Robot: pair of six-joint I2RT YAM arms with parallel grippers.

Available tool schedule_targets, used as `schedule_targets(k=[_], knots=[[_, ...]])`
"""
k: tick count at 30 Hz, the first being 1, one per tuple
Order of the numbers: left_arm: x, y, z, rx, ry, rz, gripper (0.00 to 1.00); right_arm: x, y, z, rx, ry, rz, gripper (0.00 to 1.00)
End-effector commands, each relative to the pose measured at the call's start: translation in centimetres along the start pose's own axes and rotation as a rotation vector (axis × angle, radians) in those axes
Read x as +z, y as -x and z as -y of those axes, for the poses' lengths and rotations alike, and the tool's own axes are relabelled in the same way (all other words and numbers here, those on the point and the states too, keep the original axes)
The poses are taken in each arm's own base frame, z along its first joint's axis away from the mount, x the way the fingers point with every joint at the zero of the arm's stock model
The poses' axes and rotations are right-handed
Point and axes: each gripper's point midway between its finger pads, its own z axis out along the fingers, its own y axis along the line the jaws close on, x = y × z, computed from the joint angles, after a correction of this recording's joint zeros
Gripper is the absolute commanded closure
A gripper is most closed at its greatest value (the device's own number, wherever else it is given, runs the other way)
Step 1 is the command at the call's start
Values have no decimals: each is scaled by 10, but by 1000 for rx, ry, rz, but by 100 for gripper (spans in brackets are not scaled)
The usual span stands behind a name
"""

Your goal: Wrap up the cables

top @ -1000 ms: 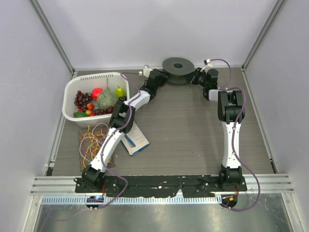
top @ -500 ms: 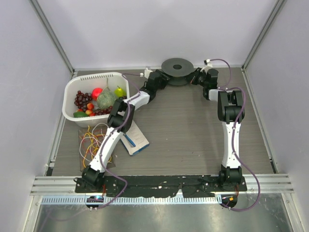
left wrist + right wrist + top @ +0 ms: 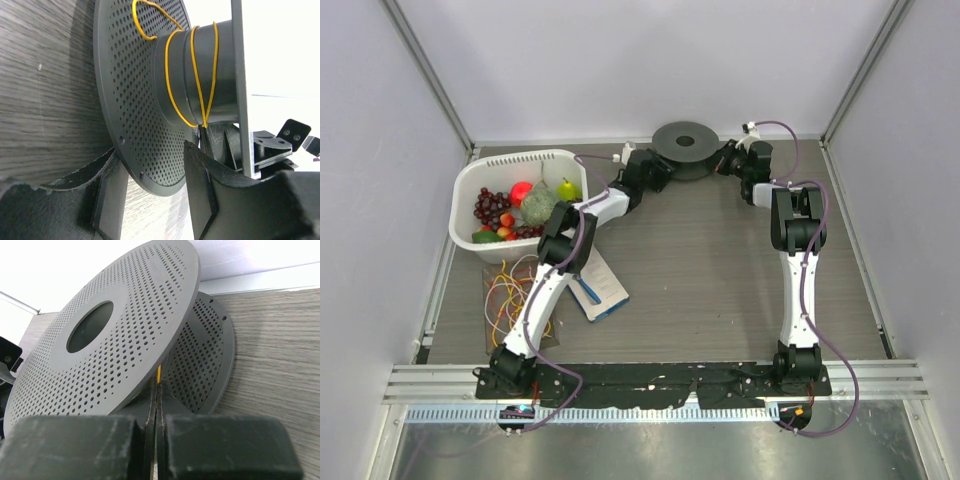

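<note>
We're seeing most of wire [image 3: 510, 290] lying loose on counter [image 3: 700, 290] at 8 o'clock. At 12 o'clock: left gripper [image 3: 152, 187] gaping around spool [image 3: 130, 100] flange, gripping nothing; right gripper [image 3: 156, 405] pinching wire tight. We're judging few turns wound, bulk waiting.

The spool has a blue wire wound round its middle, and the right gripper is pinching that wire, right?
Not quite. The wire wound round the middle of the spool is yellow-orange, not blue, as the left wrist view shows. The right gripper is indeed pinching that wire.
</note>
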Motion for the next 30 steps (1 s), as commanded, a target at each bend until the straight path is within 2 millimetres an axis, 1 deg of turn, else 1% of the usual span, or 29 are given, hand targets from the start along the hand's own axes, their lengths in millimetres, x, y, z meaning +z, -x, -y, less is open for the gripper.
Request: schedule_targets(k=[1,5,7,8,11,12,16,19,20,22,23,25,27,30], knots=[[-19,-14,14,-2,44,-72,49,6,23,-15,-46,53,41,99],[-33,-35,-3,-54,139,-139,48,7,25,-16,-53,56,45,99],[-41,-43,-9,-72,170,-162,48,8,25,-15,-52,57,46,99],[-44,-46,-9,-89,179,-175,48,7,26,-16,-55,58,45,99],[-52,-48,-2,-98,174,-193,48,7,24,-15,-55,58,42,99],[-54,-50,-3,-98,179,-199,47,7,24,-15,-56,58,41,99],[-69,-54,13,-78,156,-224,47,7,22,-15,-41,60,36,99],[-79,-64,15,-77,157,-253,46,7,20,-15,-24,65,30,99],[-83,-68,18,-72,153,-264,46,8,19,-17,-19,68,27,99],[-89,-70,25,-56,135,-271,44,6,17,-16,-6,62,17,98],[-92,-72,22,-47,139,-272,43,5,14,-15,7,54,3,97],[-98,-72,26,-39,131,-270,42,2,6,-12,38,34,-22,95],[-103,-72,29,-24,126,-270,39,-2,0,-9,69,10,-44,91],[-109,-71,33,-15,112,-271,37,-7,-10,-9,101,-3,-70,81]])
